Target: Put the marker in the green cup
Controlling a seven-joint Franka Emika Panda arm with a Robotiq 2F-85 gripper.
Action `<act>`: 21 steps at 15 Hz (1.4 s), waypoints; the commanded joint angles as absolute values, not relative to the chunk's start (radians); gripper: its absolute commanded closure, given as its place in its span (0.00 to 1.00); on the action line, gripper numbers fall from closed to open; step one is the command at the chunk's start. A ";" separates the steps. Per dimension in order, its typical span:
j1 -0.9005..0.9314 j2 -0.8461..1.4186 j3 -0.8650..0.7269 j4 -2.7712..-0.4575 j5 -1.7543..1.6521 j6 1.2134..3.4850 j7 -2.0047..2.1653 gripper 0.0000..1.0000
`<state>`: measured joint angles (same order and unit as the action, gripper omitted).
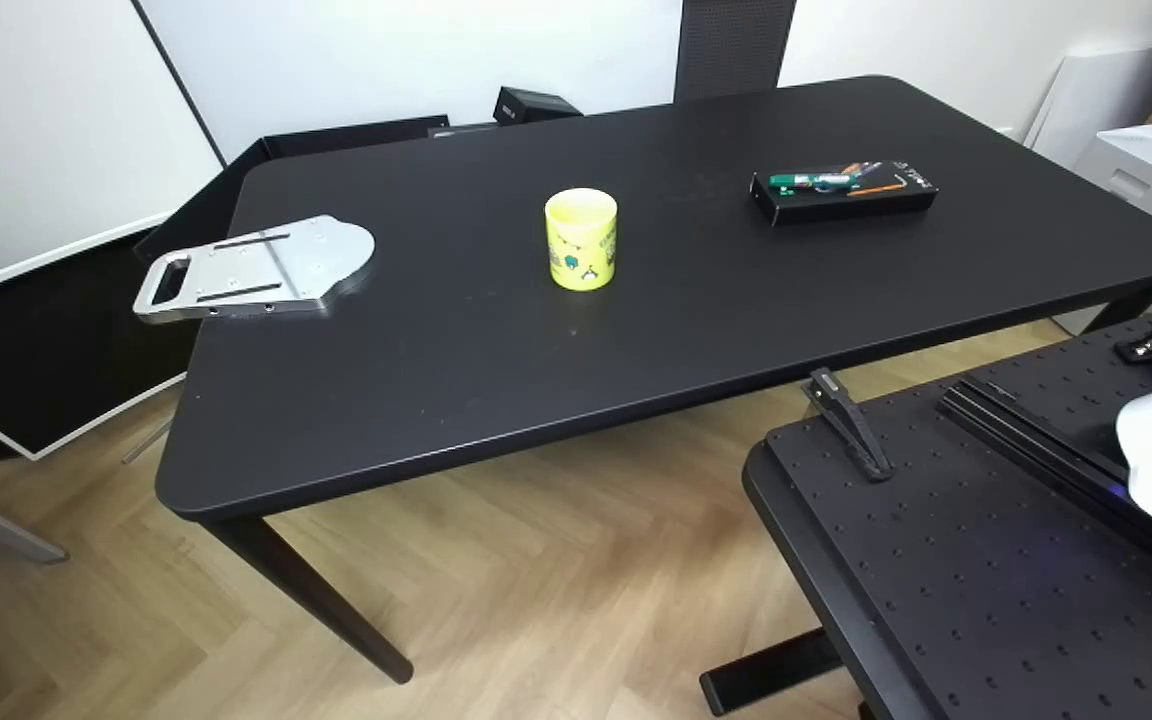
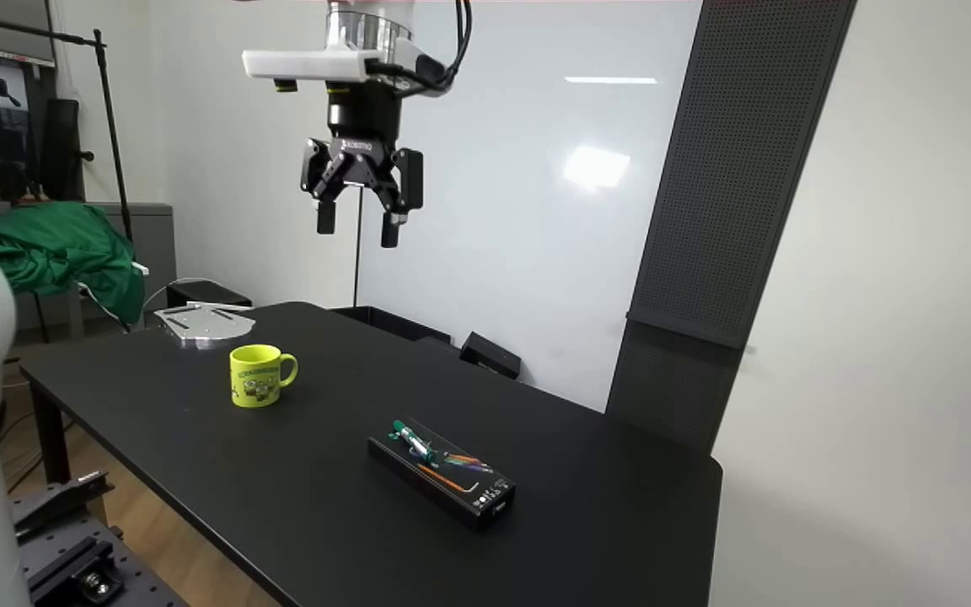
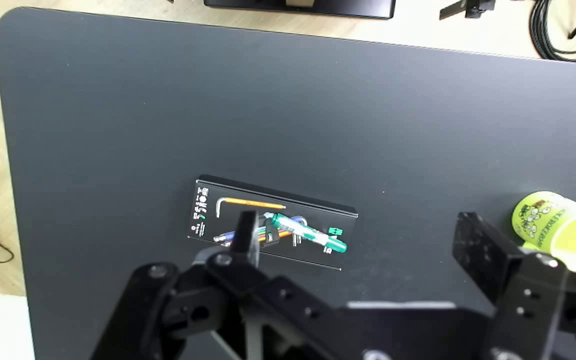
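Wrist turn likely needed for marker [image 3: 308,232]

In an exterior view: marker laid on box [image 1: 856,207], apart from cup [image 1: 581,250].
In an exterior view: tool [image 2: 357,224] poised above desk [image 2: 603,506], spread, nothing gripped.
Wrist view: marker framed within spread, axis slanted mostly along it.

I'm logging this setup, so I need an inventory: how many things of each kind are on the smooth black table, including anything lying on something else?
Cups: 1, the green cup
Boxes: 1, the flat black box
Markers: 1, the marker, lying on the box
Plates: 1, the silver plate
Total: 4
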<state>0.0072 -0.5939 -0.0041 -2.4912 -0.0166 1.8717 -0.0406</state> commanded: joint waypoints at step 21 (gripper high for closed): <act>0.063 -0.356 -0.118 -2.391 -0.136 1.992 -0.947 0.00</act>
<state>0.0770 -0.3562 -0.1314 -2.3921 -0.1407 1.9929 -0.9429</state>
